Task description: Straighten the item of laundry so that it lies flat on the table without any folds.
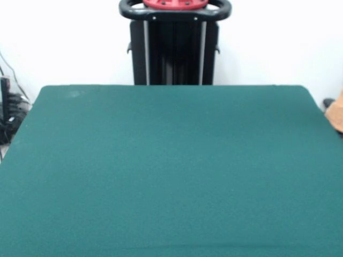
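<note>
The table (161, 171) is covered in dark green cloth and fills most of the front view. Nothing lies on the part of it that shows. A small light orange-tan patch (335, 113) shows at the picture's right edge, just beyond the table's far right corner. It has the towel's colour, but too little of it shows to tell its shape or how it lies. The arm and its gripper are out of view. Only the black pedestal (174, 51) with its red top stands behind the table's far edge.
Dark cables and a stand (10, 112) sit off the table's far left corner. A small dark object (328, 101) lies by the orange-tan patch. A white wall is behind the pedestal.
</note>
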Controlling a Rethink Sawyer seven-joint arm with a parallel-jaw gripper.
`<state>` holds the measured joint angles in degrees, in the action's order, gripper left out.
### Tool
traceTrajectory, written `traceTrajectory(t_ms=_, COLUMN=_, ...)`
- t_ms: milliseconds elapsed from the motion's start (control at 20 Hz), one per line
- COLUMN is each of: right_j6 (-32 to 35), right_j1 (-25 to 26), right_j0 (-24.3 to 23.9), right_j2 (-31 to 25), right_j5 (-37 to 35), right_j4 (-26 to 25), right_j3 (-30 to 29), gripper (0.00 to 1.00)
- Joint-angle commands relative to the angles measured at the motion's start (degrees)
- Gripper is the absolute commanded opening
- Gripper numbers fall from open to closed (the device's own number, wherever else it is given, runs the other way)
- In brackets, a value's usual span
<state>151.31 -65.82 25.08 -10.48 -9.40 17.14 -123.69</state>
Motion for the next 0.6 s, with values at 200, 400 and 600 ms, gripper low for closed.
traceTrajectory(t_ms=200, right_j6=5.0, right_j1=6.2, right_j0=-1.5, right_j2=-3.7, right_j5=4.2, right_j4=-1.8, right_j3=-1.5, gripper=0.00)
traceTrajectory(t_ms=400, right_j6=5.5, right_j1=7.3, right_j0=0.5, right_j2=-2.3, right_j5=4.0, right_j4=-1.3, right_j3=-0.4, gripper=0.00)
traceTrajectory(t_ms=600, right_j6=3.0, right_j1=10.9, right_j0=-5.3, right_j2=-7.8, right_j5=8.3, right_j4=-4.4, right_j3=-0.5, gripper=0.00)
